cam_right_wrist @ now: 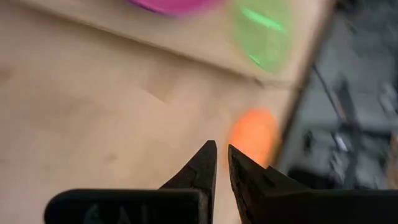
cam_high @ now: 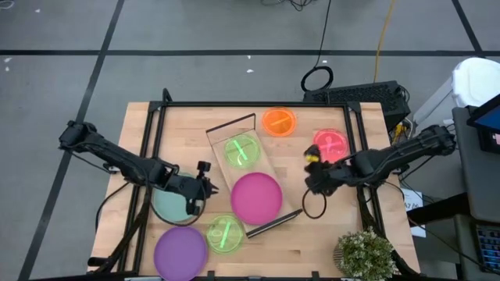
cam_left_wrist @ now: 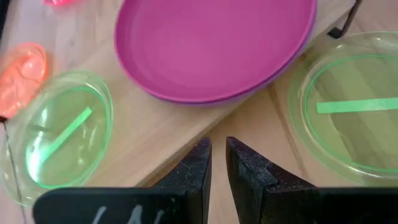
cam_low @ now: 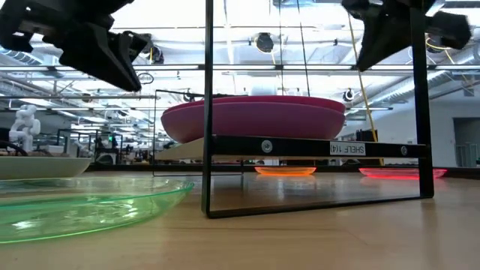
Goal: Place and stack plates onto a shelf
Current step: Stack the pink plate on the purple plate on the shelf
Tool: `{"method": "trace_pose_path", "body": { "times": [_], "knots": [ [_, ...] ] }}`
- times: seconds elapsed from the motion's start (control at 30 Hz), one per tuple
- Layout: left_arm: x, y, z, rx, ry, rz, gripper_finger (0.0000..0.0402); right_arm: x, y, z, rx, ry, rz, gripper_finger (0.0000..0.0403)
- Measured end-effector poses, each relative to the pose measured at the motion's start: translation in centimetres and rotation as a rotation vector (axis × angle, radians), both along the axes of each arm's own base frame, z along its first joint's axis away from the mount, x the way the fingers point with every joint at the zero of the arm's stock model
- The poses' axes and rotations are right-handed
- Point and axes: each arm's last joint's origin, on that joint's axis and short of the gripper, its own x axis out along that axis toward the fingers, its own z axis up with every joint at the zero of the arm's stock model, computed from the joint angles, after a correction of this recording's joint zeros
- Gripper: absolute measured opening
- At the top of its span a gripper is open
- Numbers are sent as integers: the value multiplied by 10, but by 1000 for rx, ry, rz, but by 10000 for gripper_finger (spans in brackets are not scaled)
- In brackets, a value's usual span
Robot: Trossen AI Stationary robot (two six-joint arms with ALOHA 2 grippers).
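Shelf point(cam_high: 262, 183) is lying at a slant mid-table, carrying a magenta plate point(cam_high: 256, 197) at its near end and a green divided plate point(cam_high: 241, 151) at its far end. The low view is showing the magenta plate sitting in a second, purplish one, so a stack looks started there.

Left gripper point(cam_high: 205, 190) is hovering over the teal plate's point(cam_high: 173, 204) edge, just left of the shelf. Its fingers point(cam_left_wrist: 200, 168) are nearly together with only a thin gap, holding nothing. Right gripper point(cam_high: 314, 181) is hanging just right of the shelf, near the pink divided plate point(cam_high: 330, 145); its fingers point(cam_right_wrist: 204, 165) are likewise all but closed and empty.

Judgement: both arms are sitting between picks. Still off the shelf: teal plate, purple plate point(cam_high: 180, 251), a second green divided plate point(cam_high: 225, 232), orange divided plate point(cam_high: 279, 122), pink divided plate.

To do the next pick well, the left claw should be opening wide, dropping onto the loose green plate's rim and pinching lip only, then carrying level onto the shelf's green plate. Small translucent plates probably belong on the green one at the far end.

In the way: the black wire end frames point(cam_low: 208, 112), which any carried plate must clear. The loose green plate is crowding the shelf's near corner. Potted plant point(cam_high: 366, 254) and a cable loop point(cam_high: 314, 204) are sitting by the right arm's side.
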Motion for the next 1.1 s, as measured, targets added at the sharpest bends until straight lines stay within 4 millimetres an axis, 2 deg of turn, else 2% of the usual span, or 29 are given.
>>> {"method": "trace_pose_path", "body": {
  "times": [0.17, 0.33, 0.6, 0.8, 1.1],
  "knots": [
    [7, -8, -10, -40, 10, 26, 55, -12, -8, 13, 6, -191, -233, 27],
    [16, -18, -27, -64, 40, 32, 55, -15, -9, 20, 144, -336, -378, 27],
    [30, -34, -45, -84, 18, -6, 55, -12, -6, 22, 276, -441, -479, 27],
    [39, -38, -64, -50, 40, -28, 55, -11, -5, 23, 320, -478, -514, 27],
    [46, -38, -62, -34, -29, -67, 55, -9, -5, 25, 335, -501, -511, 27]
  ]
}}
